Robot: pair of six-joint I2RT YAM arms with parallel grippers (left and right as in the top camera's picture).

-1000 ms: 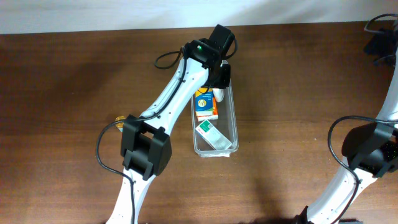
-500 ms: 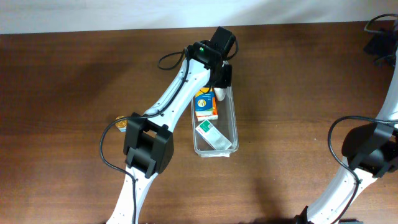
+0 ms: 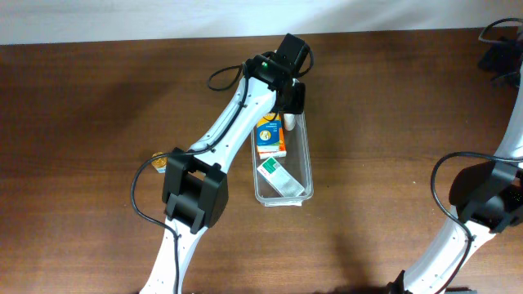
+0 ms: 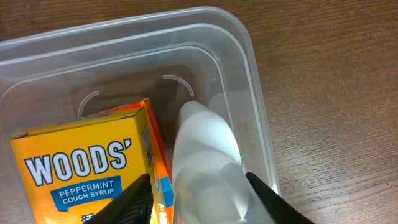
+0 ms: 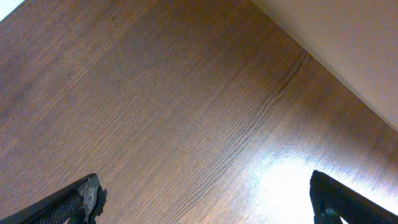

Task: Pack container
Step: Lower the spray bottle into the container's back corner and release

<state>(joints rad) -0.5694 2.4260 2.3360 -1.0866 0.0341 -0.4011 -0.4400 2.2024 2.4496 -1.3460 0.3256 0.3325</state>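
Note:
The clear plastic container [image 3: 309,155] lies lengthwise at the table's middle. It holds an orange and yellow cough syrup box [image 3: 270,137], a white bottle [image 3: 288,124] at its far end, and a green and white box [image 3: 280,178] at its near end. My left gripper [image 3: 288,113] is over the far end. In the left wrist view its fingers [image 4: 200,202] straddle the white bottle [image 4: 205,149], which lies beside the cough syrup box [image 4: 87,162] inside the container [image 4: 249,62]. A gap shows at the left finger. My right gripper [image 5: 205,193] is open and empty over bare wood.
A small yellow round thing [image 3: 158,161] lies on the table by the left arm's elbow. Black gear [image 3: 500,51] sits at the far right edge. A white wall borders the table's far edge.
The left arm's elbow has shifted slightly to the right. The left gripper stays over the container's far end. The right arm has not moved.

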